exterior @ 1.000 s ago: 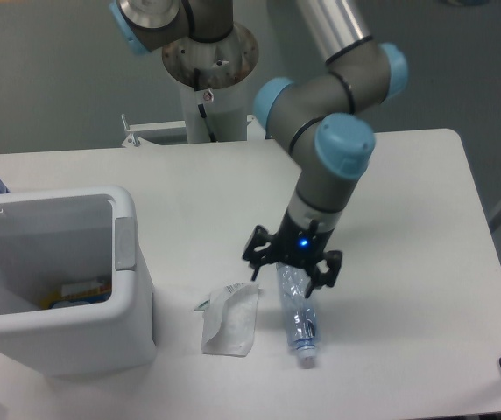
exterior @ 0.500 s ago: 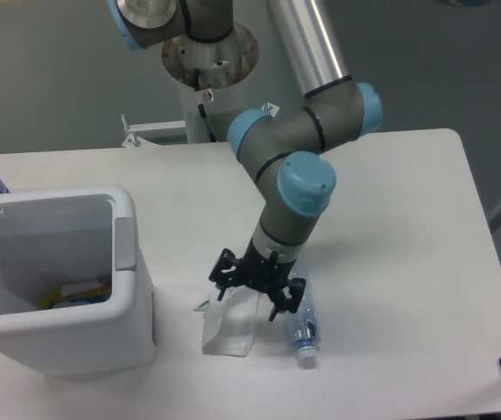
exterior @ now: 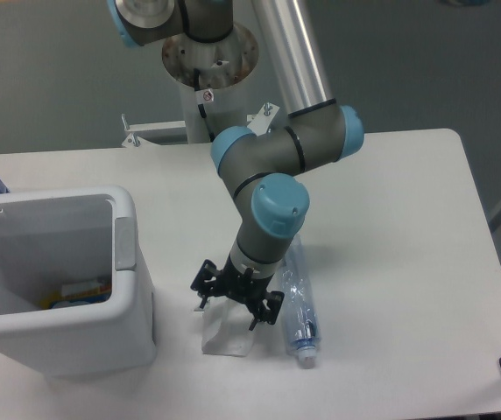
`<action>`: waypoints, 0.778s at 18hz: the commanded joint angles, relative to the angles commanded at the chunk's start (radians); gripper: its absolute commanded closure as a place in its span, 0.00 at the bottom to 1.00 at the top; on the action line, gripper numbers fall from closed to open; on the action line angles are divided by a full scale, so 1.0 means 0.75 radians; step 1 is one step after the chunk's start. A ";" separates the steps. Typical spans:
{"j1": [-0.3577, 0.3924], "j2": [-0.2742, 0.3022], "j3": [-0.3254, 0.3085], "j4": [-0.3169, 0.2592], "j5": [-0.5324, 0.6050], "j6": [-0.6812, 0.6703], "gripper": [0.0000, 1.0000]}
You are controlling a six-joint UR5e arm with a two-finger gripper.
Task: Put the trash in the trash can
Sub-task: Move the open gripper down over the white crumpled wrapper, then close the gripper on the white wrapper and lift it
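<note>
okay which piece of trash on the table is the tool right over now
The white wrapper. The tool sits directly above its upper end, while the crushed clear bottle lies just to the side of it, nearer the camera's right.

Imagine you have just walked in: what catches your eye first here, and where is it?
The grey arm with blue joints dominates the middle, its end effector low over the white wrapper near the table's front edge. Just right of it lies a crushed clear bottle. At the left stands a big white trash can, open-topped, with something colourful inside.

Crumpled white wrapper [exterior: 226, 334], clear crushed plastic bottle [exterior: 299, 302], smooth matt table [exterior: 391, 227].
</note>
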 joint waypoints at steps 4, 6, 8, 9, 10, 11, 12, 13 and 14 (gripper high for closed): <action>-0.012 -0.006 -0.012 0.041 0.017 -0.010 0.29; -0.016 -0.006 -0.010 0.043 0.021 -0.039 0.58; -0.016 -0.004 -0.006 0.043 0.021 -0.053 0.84; -0.016 -0.004 -0.006 0.043 0.021 -0.055 0.92; -0.016 -0.004 -0.006 0.043 0.021 -0.057 0.99; -0.016 -0.002 -0.002 0.043 0.021 -0.063 1.00; -0.016 0.000 0.004 0.043 0.021 -0.080 1.00; -0.016 0.000 0.010 0.043 0.021 -0.094 1.00; -0.016 0.000 0.016 0.043 0.021 -0.096 1.00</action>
